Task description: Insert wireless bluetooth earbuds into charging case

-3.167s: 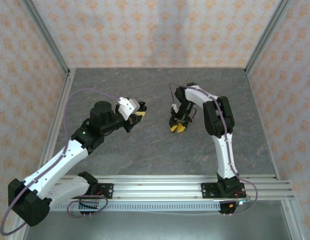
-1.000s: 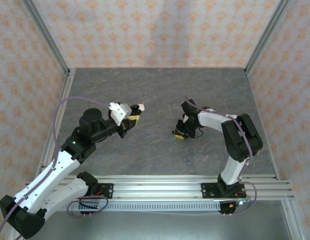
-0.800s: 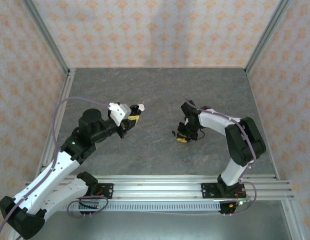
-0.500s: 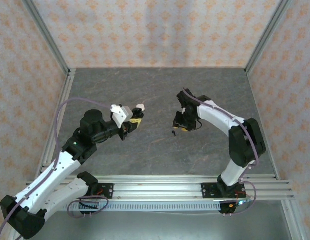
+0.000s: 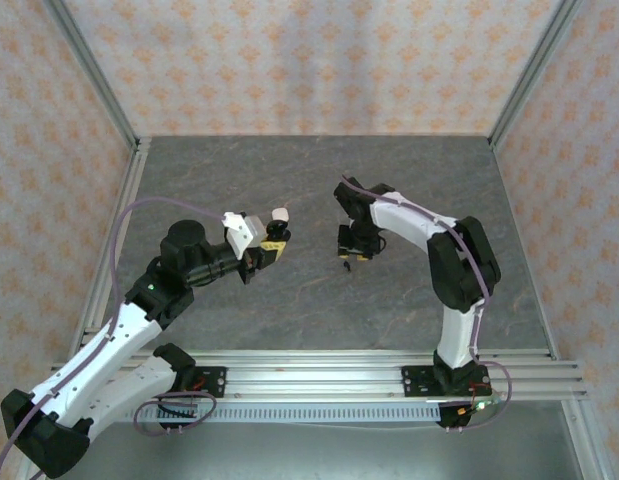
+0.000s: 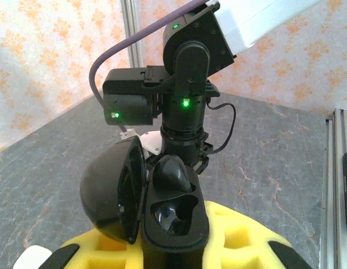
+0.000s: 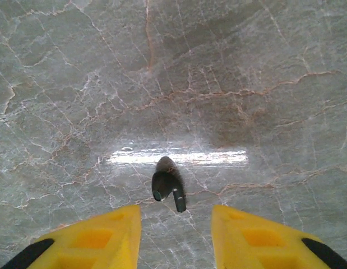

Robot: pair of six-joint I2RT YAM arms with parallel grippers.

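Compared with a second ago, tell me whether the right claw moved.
Yes: the right claw went a little higher above the table.

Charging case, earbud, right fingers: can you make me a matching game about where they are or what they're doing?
Things:
A. charging case
B. earbud
C. right fingers

States:
1. lying on the grey table
2. spread apart, holding nothing
3. lid open, gripped by the left fingers

Pairs: A-3, B-1, C-2
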